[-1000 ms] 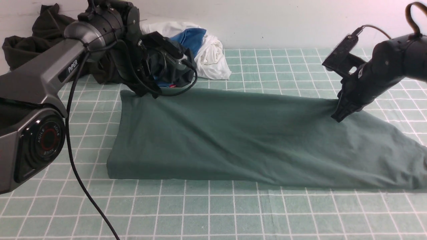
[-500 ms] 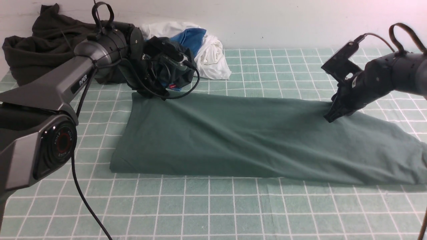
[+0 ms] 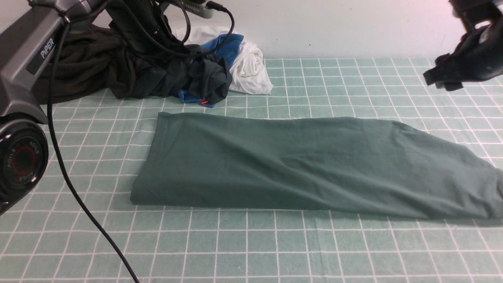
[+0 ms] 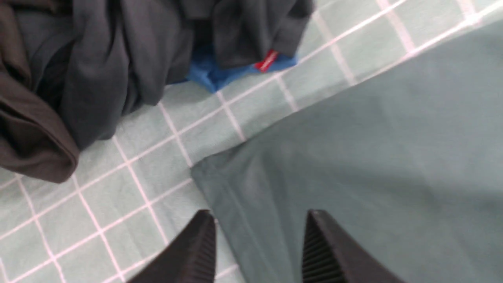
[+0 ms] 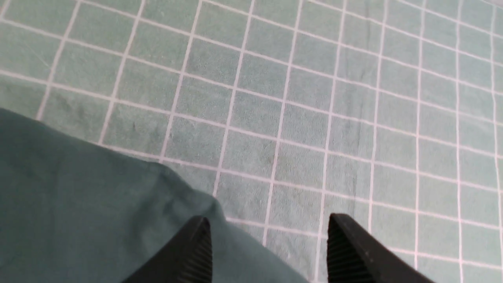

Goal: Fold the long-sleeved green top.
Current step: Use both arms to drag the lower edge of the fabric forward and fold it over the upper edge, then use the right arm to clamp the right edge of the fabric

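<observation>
A white wall [image 3: 334, 27] backs a table [image 3: 251, 251] under a green checked cloth. On it the top [image 3: 298, 165] lies flat as one long band, seemingly doubled lengthwise, with no collar or logo showing. One end is squared off under the left gripper's side. The other tapers toward the right arm's side and runs out of the front view.

The left gripper [image 4: 259, 220] hangs above the band's far corner with its jaws parted and nothing between them. One finger is over the top and the other over bare cloth, so it straddles the edge without touching it. Just beyond it sits a pile [image 3: 165, 74] of dark, blue and white clothes. A red tag [image 4: 268, 61] pokes out close to that corner.

The right gripper [image 5: 268, 222] is spread wide and empty too. It is lifted well clear, with the band's far edge below one finger and open table below the other.

Both hands raised and empty suggests a pause between folds — the cloth lies settled with only soft ripples, and nothing is pulling on it. The lengthwise fold looks done, and a crosswise fold probably comes next to bring the ends together. The tapered end looks harder to square up. Any grasp at the left corner should keep clear of the pile — it is near enough to snag.
</observation>
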You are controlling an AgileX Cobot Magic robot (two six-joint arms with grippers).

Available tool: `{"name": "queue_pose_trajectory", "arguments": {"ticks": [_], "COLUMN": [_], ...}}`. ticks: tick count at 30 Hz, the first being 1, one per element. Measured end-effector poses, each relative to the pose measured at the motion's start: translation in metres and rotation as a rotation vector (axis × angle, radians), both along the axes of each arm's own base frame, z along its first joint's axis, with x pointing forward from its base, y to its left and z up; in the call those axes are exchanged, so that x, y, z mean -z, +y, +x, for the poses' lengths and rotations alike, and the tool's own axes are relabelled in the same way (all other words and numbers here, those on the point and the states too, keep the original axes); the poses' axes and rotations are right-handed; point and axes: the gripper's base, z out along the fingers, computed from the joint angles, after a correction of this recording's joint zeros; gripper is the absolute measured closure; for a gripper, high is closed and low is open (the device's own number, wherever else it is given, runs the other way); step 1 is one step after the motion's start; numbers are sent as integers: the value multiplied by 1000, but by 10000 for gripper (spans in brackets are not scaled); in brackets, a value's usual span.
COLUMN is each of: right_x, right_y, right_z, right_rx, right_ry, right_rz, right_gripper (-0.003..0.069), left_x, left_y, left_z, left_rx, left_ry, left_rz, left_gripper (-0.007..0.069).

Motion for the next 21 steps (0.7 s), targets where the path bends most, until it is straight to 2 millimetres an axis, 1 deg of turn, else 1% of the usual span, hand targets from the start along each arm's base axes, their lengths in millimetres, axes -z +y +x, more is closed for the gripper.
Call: {"name": "queue_pose_trajectory", "arguments": {"ticks": [1,2,4,6,7,8,9,12,13,14,15,17,21], "right_x": [0,-1,5,17,19,33,42,67,72,83,84,109,141], "right_y": [-2,-5,-13,-22,-23,-38,-47,-73,-79,-86,-89,-99,-100], "right_z": [-8,-18,-34,-46,-46,-53,-56,-59,-59,-57,-58,-53,-48], "right_rx": [15,33,74,125,131,196,234,323,343,364,370,394,392], "right_ry": [6,12,42,85,92,136,165,242,255,283,288,353,439], "right_rz": [22,44,75,95,97,115,124,139,144,148,149,153,158], "right_gripper": [280,280,280,280,280,280,280,266,261,249,246,214,183], "left_x": [1,7,26,48,51,71,83,112,119,126,129,144,155], "left_y": [-4,-8,-18,-24,-25,-29,-29,-24,-21,-18,-17,-9,-5], "left_z": [-3,-4,-9,-14,-15,-21,-25,-36,-39,-42,-43,-50,-53], "left_rx": [5,11,30,46,47,60,62,59,55,49,47,34,26], "left_ry": [11,34,99,175,184,253,294,401,426,455,465,513,518], "left_rz": [-1,1,14,32,35,50,58,87,92,98,100,108,110], "left_gripper": [447,487,573,608,610,622,626,628,628,628,628,628,628]}}
